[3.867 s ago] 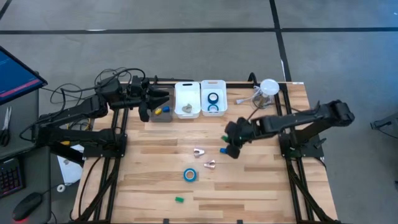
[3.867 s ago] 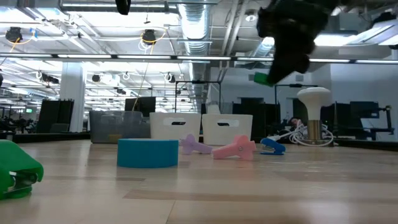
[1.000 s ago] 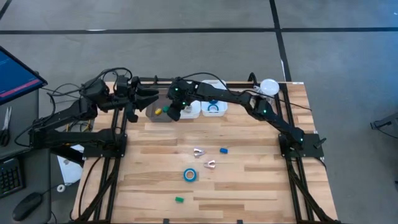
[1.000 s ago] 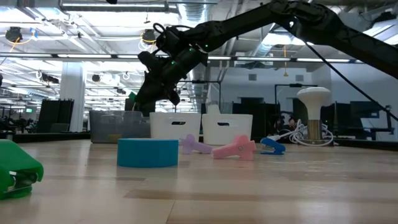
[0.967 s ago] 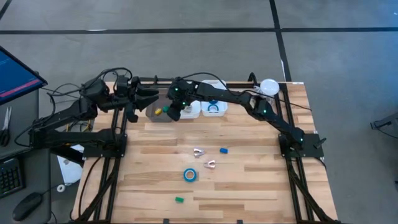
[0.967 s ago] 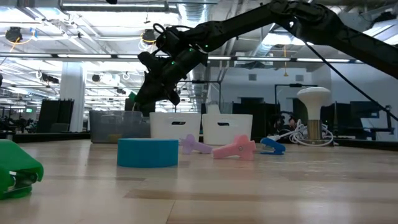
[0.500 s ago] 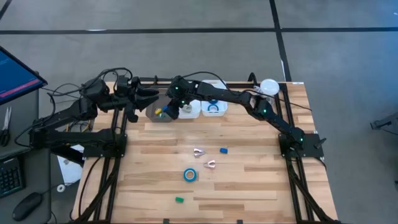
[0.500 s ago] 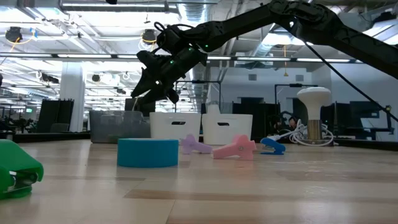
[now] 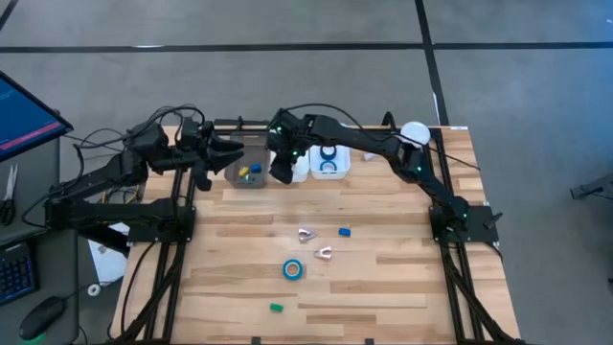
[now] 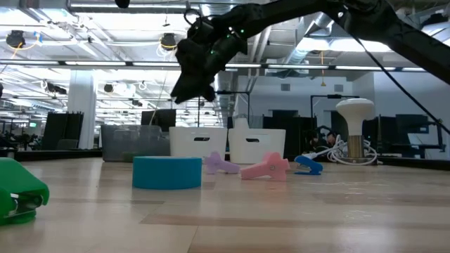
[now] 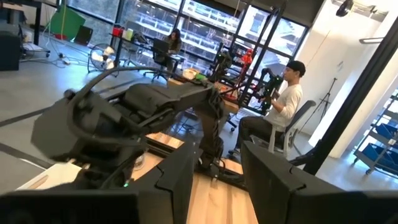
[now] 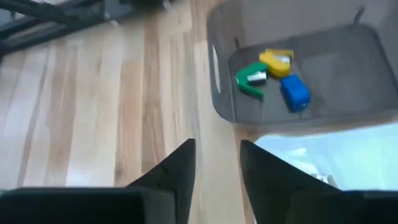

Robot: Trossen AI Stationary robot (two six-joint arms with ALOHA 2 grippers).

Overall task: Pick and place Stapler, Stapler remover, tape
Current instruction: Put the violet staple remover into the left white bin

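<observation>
- While my right claw (image 9: 283, 171) hovers empty with fingers parted beside the grey bin (image 12: 348, 93), three small staplers (image 12: 273, 76) lie inside it.
- My left claw (image 9: 230, 153) waits, parted, at the counter's (image 9: 383, 278) rear edge.
- One tape (image 9: 292, 269) lies mid-counter.

We find no legible text, label, brand, number or sign in any view. The bins, the tape, the staplers and both arms carry no marking we can read. The screen (image 9: 24, 115) at the upper left of the high view shows only blue and red bands. Fittings in the room behind the table are too small to read.
</observation>
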